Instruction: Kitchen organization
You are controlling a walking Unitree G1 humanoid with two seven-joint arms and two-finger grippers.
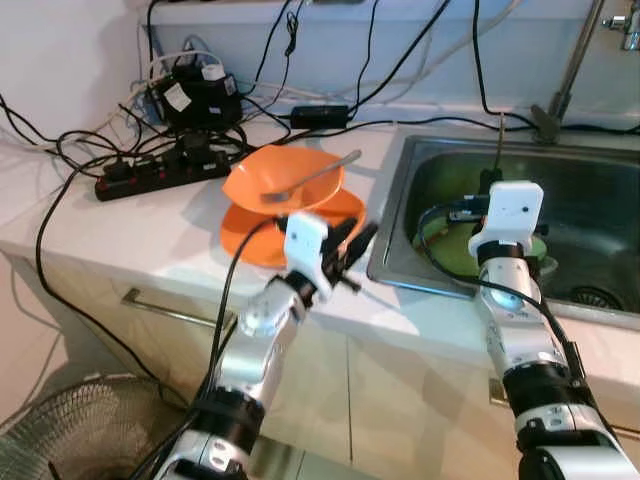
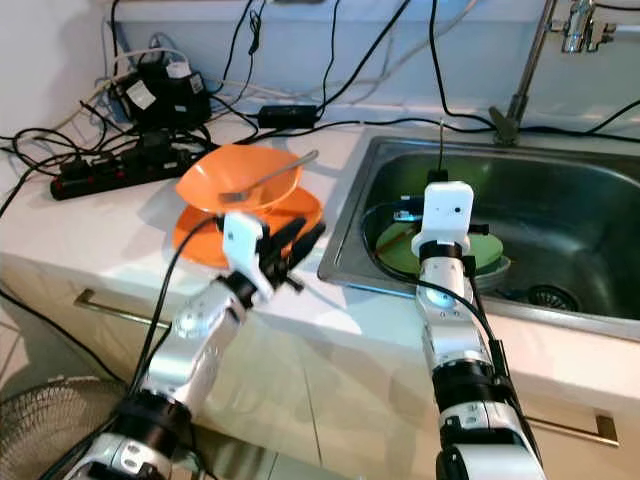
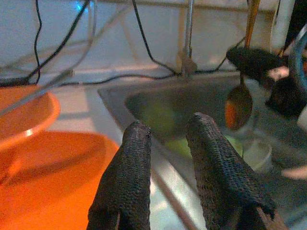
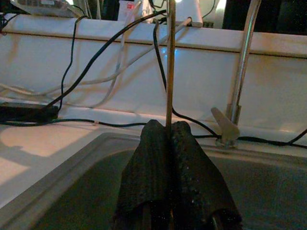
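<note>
Orange bowl on an orange plate [image 1: 285,178], fork [image 1: 312,178] inside.

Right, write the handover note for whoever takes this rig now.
Right gripper: over the sink, fingers shut on a spoon held upright, bowl end down.
Left gripper: fingers open, holding nothing, above the counter edge beside the orange plate.
Things: orange bowl sits on that plate with a fork in it; a green plate lies in the sink.
Done: one spoon lifted.
Left: likely place the spoon, then clear the green plate.
</note>
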